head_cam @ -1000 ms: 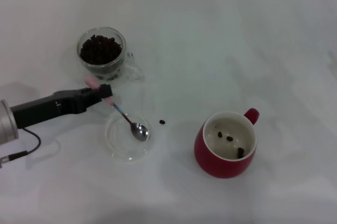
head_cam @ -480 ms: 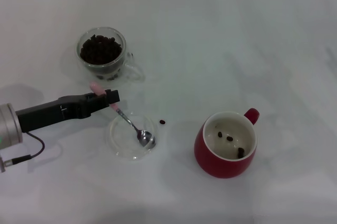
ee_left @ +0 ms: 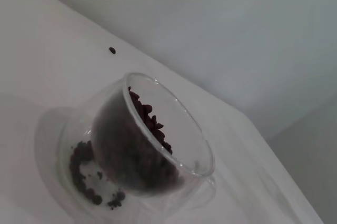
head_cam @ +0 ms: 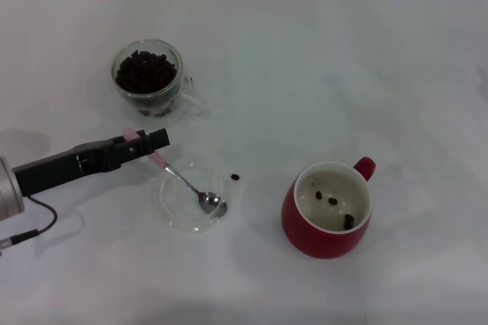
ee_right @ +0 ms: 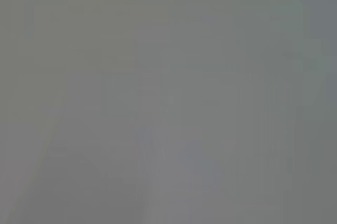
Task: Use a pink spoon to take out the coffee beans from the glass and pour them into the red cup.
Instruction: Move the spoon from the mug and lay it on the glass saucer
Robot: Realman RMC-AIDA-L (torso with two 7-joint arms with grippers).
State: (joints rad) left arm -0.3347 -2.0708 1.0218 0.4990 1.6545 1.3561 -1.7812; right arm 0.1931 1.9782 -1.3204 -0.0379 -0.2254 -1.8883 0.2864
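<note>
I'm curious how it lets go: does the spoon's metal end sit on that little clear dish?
Touching. In the head view the pink spoon slants down from the left gripper, and its metal bowl rests inside the glass saucer, with no gap showing.

head overhead, left wrist near glass [ee_left: 152, 145]

Clear glass saucer [head_cam: 180, 213] — on white table [head_cam: 343, 73].

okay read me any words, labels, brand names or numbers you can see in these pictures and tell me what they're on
None can be read: no print shows on the red cup, the glass, the pink spoon, the clear saucer or the table.
A small pale mark on the left pincer's black body is too small to read.
</note>
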